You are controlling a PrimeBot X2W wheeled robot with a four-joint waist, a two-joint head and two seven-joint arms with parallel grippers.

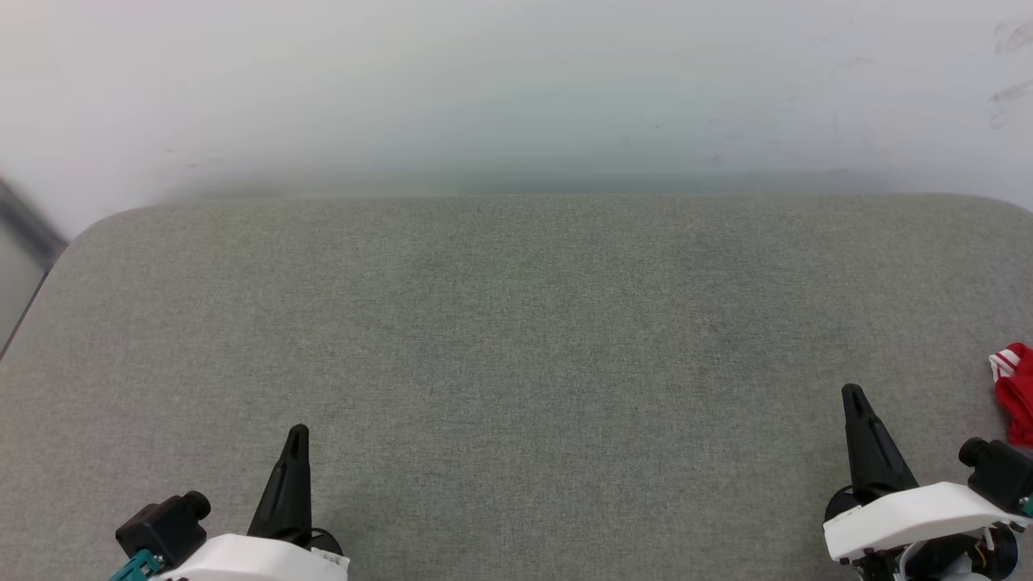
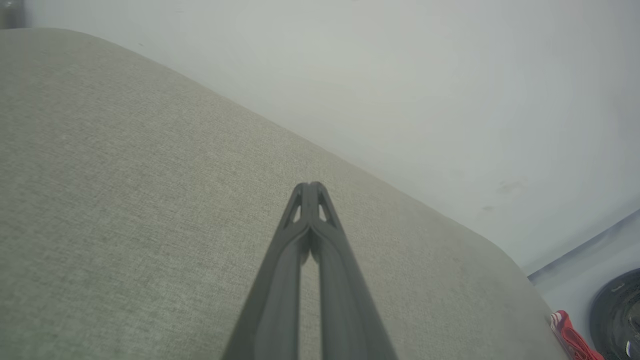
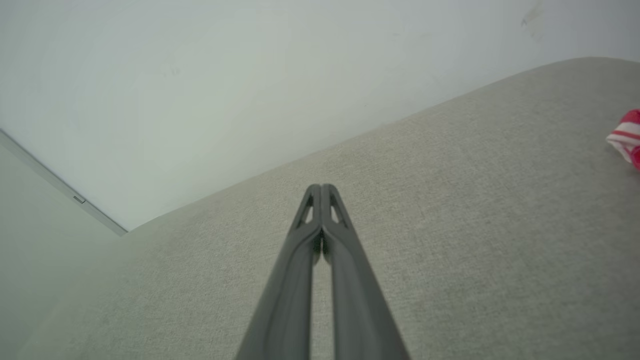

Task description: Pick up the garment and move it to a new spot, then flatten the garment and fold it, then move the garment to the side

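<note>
Head view: we note the left claw (image 1: 298,432) and right claw (image 1: 853,393) low over the grey fabric table (image 1: 516,323). The red jersey (image 1: 1017,395) lies bunched at its right edge.
Left wrist view: fingers pressed together, holding nothing.
Right wrist view: likewise closed and empty, jersey's striped trim well apart.
</note>
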